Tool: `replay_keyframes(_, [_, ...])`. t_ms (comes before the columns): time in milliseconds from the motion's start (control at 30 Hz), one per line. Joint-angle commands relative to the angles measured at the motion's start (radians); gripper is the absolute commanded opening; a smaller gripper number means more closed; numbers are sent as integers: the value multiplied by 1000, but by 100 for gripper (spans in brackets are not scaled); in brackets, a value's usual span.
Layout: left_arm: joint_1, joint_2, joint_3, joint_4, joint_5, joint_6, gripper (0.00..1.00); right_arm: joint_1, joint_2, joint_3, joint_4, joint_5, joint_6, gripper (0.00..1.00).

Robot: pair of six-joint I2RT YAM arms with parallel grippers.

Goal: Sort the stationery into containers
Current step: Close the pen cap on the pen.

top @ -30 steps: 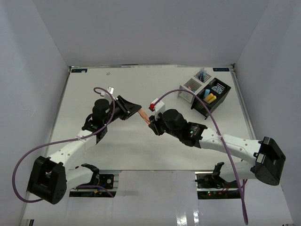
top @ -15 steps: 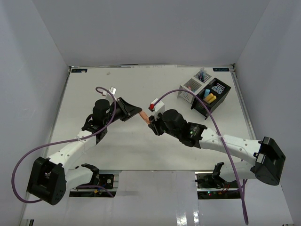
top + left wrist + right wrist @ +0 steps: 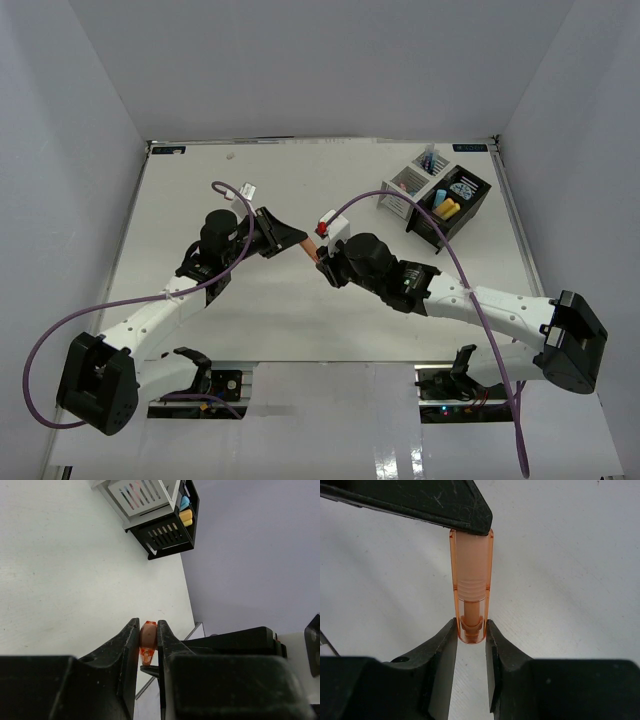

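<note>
Orange was the colour of the marker (image 3: pixel 311 247) that both arms held at once. It hung near the middle of the white table (image 3: pixel 200 200), and it looked to be lifted off the top. It sat well apart from the two boxes in the far right corner.

The left gripper (image 3: pixel 300 238) pinched one end of the orange marker. In the left wrist view its two black fingers (image 3: pixel 129 640) were pressed on the rounded end (image 3: pixel 148 639), one on each side. The right gripper (image 3: pixel 321 258) pinched the other end. In the right wrist view its fingers (image 3: pixel 445 645) squeezed the see-through cap, and the marker (image 3: pixel 471 580) ran straight away from them. The far end of it went under a black finger of the left gripper (image 3: pixel 420 500).

The white box (image 3: pixel 405 185) and the black box (image 3: pixel 472 200) stood upright, touching side by side. The white box was nearer the middle of the table. A pink thing showed in the white box, but it was too small to name. The black box held a yellow marker (image 3: pixel 447 208) and a blue marker (image 3: pixel 438 195) in one part. A round blue and white roll (image 3: pixel 462 187) lay in the part next to them.
</note>
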Motion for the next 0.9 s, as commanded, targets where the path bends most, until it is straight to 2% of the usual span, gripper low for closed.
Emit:
replay_keyframes(0, [-48,-25,48,-38,71,36,15,2,-35,39,126,39,-23,8])
replay_keyframes(367, [-117,-25,51,-121,10,185,15,1,-104,4,196,61,-59,8])
replay_keyframes(867, [-195,1,68,-150,45,328,16,1,-181,-75,342,66,-131,8])
